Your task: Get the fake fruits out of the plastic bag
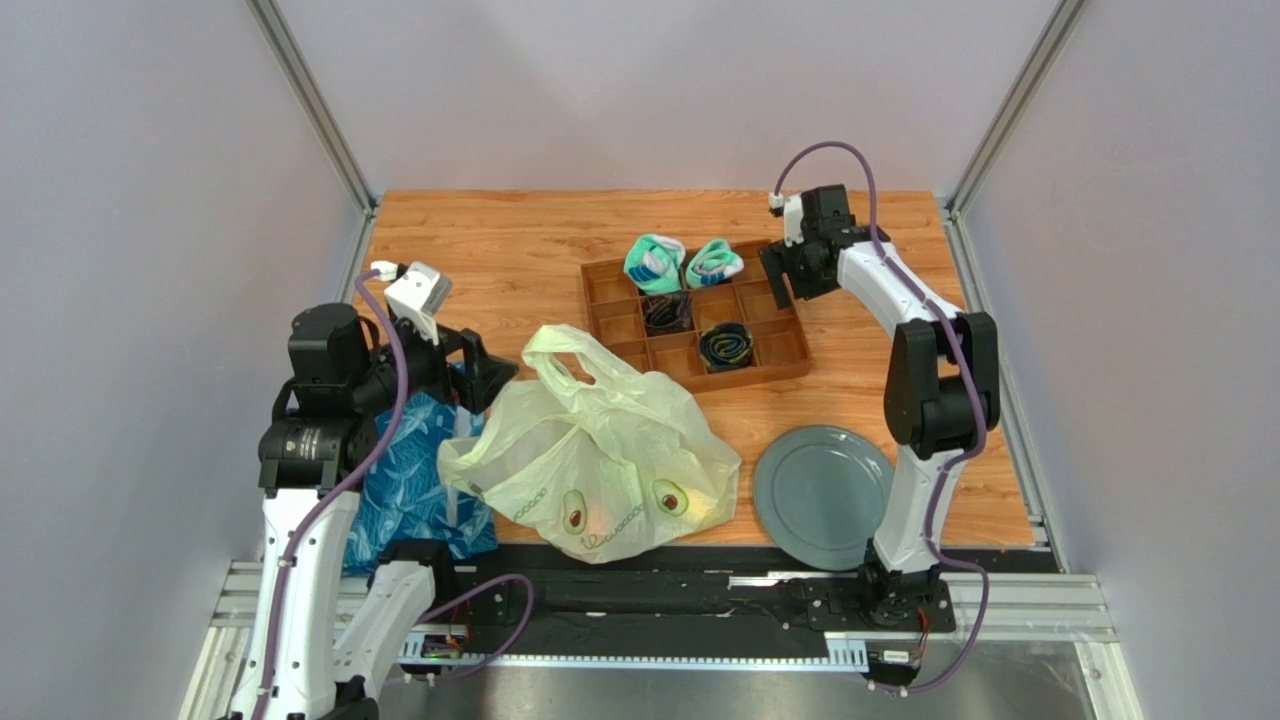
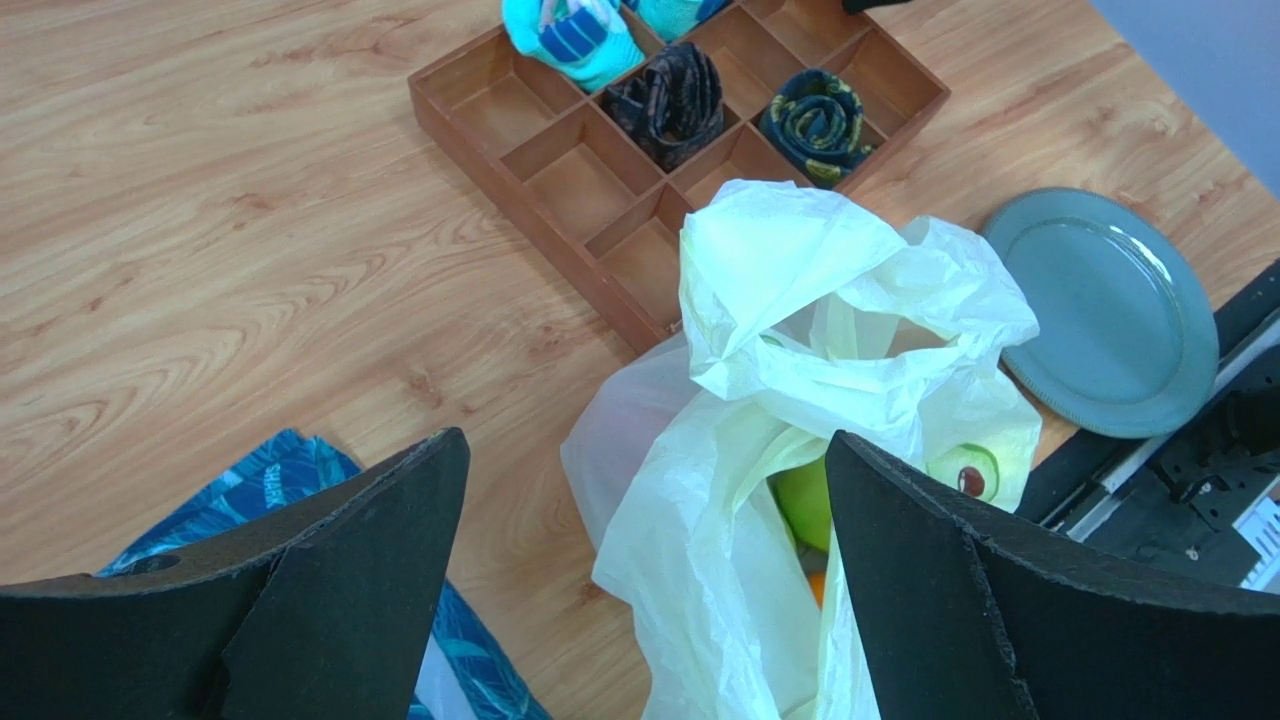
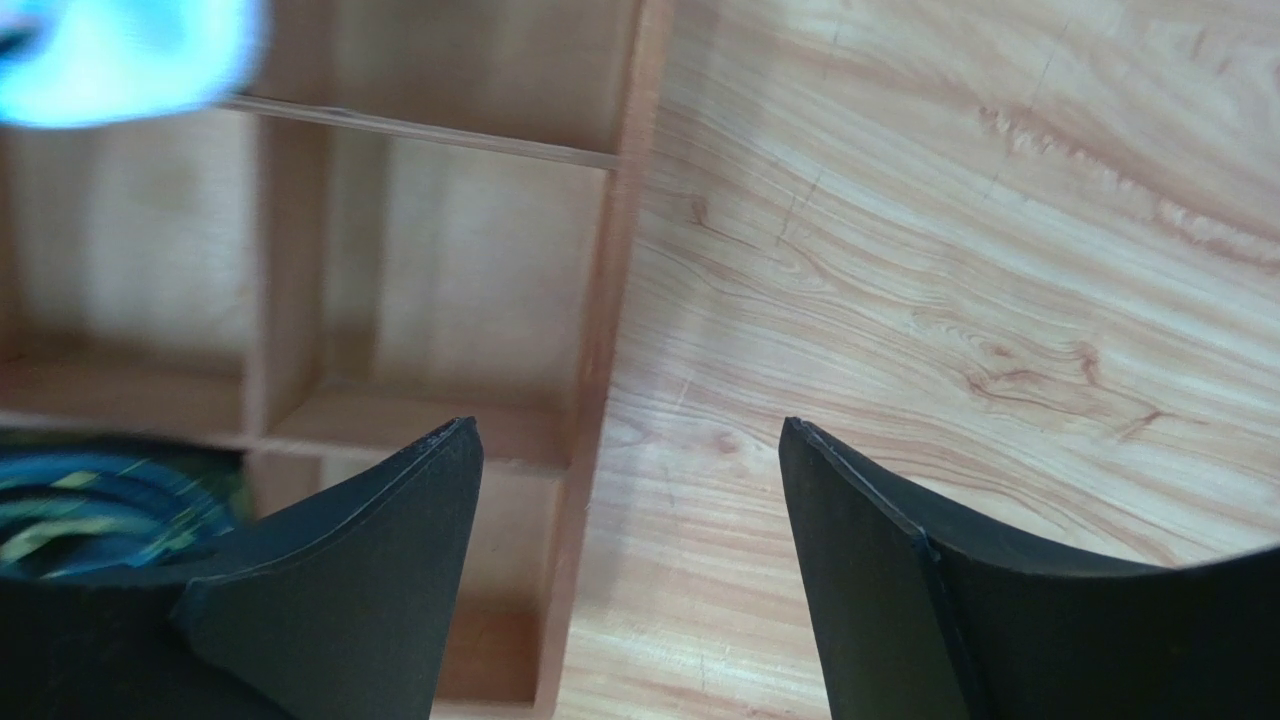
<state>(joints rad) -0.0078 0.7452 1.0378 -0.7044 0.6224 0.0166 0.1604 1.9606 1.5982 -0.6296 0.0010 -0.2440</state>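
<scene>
left fingers (image 2: 376,555) wide apart, empty | plastic bag (image 2: 781,315) just ahead of them | right fingers (image 3: 346,600) parted, empty, far off at divided tray (image 3: 601,300)

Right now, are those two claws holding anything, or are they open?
Left claw: open, holding nothing.
Right claw: open, holding nothing.

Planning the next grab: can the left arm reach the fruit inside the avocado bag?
Probably yes: the open left tool hangs at the plastic bag, green fruit showing in its mouth; only loose film intervenes.
</scene>
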